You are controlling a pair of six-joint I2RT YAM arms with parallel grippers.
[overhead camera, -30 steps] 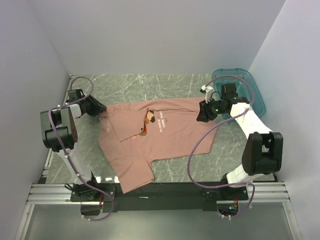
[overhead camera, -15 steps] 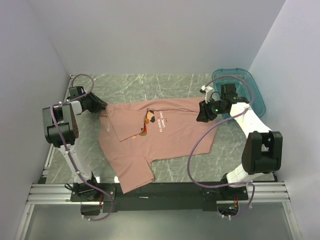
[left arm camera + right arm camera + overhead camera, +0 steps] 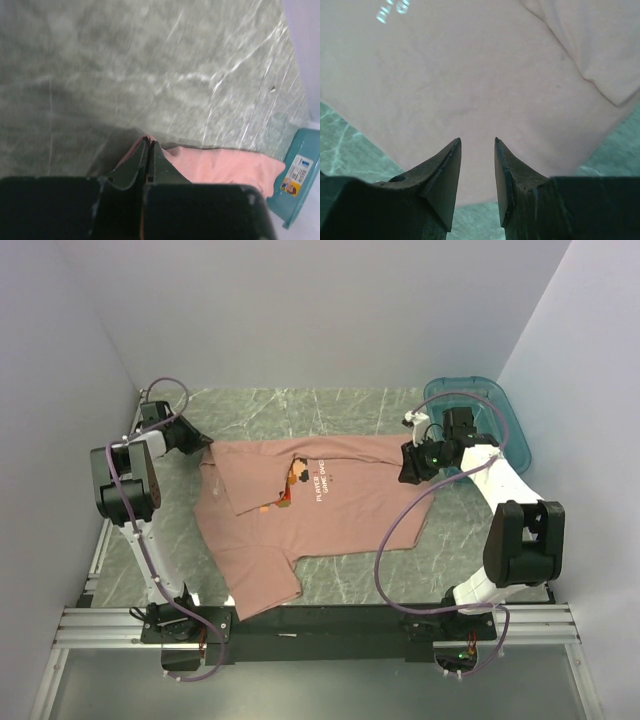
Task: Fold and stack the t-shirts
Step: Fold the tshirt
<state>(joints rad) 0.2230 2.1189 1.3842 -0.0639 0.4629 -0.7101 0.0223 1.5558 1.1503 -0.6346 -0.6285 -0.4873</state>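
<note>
T-shirt [image 3: 300, 530] partly folded; left hand [image 3: 150, 144] pinched shut, seemingly on its edge; right hand [image 3: 477, 144] apart above it.

Teal plastic tub [image 3: 500, 405] at two o'clock on green marble-look table [image 3: 300, 410], white walls [image 3: 300, 310] around, aluminium rail [image 3: 100, 625] at six.

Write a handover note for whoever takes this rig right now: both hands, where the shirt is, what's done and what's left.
Left hand: shut, pinching the far left edge of the t-shirt.
Right hand: open over the shirt's right edge, gripping nothing.
Things: one t-shirt in view, partly folded, print up on the table, rumpled near the collar. Teal tub at the far right.
Done: far side and its sleeve folded in over the front, no stack.
Left: grip the right side, fold, then stack.
</note>
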